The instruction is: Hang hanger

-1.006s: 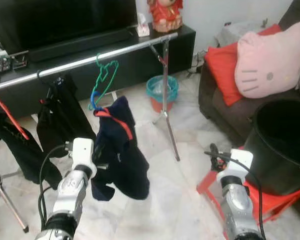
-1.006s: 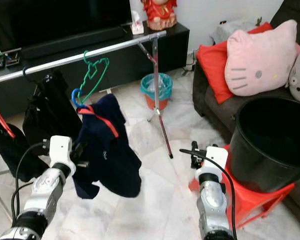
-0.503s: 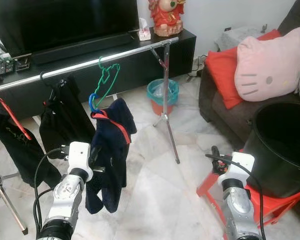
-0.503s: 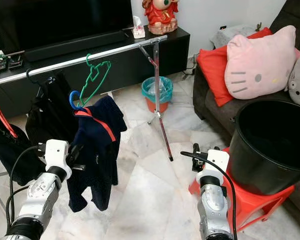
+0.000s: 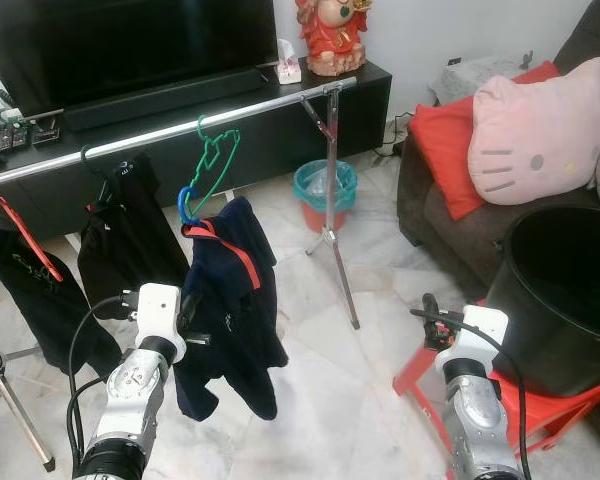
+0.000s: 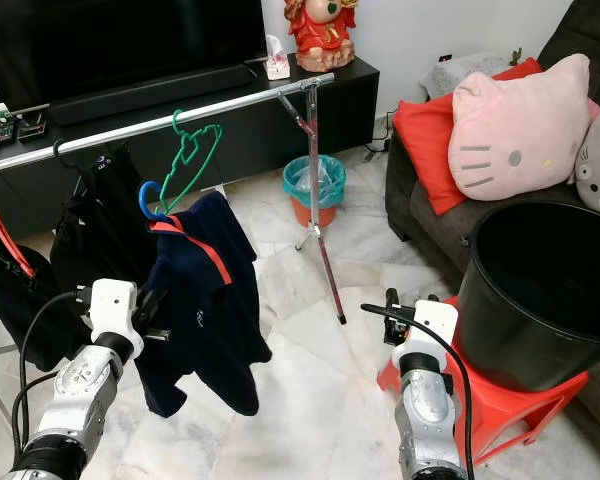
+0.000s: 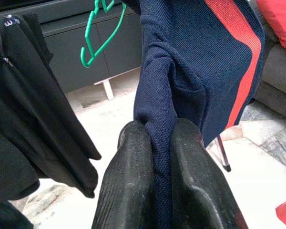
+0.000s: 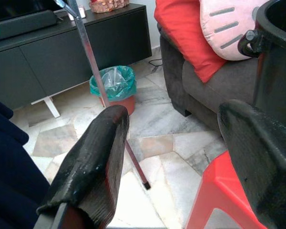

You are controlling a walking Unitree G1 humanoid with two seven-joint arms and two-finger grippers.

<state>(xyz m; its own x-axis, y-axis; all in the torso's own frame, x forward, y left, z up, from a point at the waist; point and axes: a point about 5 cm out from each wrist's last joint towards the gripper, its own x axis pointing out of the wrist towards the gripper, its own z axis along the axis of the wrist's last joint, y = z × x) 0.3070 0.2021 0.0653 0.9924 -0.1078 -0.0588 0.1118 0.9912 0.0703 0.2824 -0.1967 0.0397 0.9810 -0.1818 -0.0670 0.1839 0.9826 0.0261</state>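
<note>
The blue hanger (image 5: 186,206) carries the navy garment (image 5: 227,300) with its red stripe, and its hook sits below the silver rail (image 5: 170,125), close under the empty green hanger (image 5: 215,160) that already hangs there; whether blue is caught on green I cannot tell. The garment's hem has swung out toward five o'clock again, fuller than half a second ago when it hung narrow and straight, so the load is swaying, not settled. The left gripper (image 7: 155,157) is clamped on a fold of that navy cloth, both fingers (image 7: 128,181) pressed tight against it, at about seven o'clock from the hanger hook. That grip on fabric rather than on the hanger means lifting the hook up to the rail looks awkward, and the swing could throw the hook off line. The hook is not yet on the rail, in my reading. At nine o'clock the black clothes (image 5: 120,235) hang from the same rail. Over at four o'clock the right gripper (image 8: 176,157) idles with its jaws wide apart, holding nothing, beside the black bin (image 5: 565,290) on the red stool (image 5: 425,370).
</note>
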